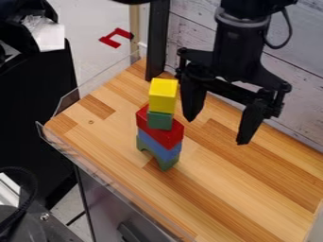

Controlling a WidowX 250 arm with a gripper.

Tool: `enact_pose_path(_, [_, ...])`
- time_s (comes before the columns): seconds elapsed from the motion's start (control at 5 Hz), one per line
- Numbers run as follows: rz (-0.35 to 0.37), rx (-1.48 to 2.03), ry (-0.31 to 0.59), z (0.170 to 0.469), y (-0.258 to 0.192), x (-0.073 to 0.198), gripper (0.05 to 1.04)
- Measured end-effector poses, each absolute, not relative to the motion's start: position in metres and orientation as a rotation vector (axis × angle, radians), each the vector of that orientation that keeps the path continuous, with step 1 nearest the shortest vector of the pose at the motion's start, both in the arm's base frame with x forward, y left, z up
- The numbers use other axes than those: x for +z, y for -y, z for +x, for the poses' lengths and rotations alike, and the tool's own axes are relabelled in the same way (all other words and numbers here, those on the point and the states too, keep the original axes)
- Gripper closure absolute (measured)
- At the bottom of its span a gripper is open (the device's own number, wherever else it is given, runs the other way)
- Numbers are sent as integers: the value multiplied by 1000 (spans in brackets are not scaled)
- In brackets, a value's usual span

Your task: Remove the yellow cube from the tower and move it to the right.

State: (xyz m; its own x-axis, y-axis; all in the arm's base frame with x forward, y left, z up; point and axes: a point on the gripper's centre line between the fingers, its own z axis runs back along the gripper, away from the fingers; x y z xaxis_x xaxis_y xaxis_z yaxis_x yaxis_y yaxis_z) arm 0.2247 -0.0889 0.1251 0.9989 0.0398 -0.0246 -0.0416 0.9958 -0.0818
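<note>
Yellow cube (163,97) tops 4 blocks (161,130).
Open end effector (216,131) hangs right of it; tabletop (252,189) stretches rightward, transparent guard (95,84) lining its left edge.

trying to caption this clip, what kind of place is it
Likely a robotics lab or workshop: a robot arm with a two-finger hand hangs over a wooden work surface, beside a tower of toy blocks.
</note>
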Motion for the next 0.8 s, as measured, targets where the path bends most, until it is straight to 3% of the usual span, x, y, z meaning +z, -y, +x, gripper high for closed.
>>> enact_pose_path(0.4, [-71,66,-57,222,84,119,83])
enact_pose_path(0.8, [-41,157,-18,223,68,139,83])
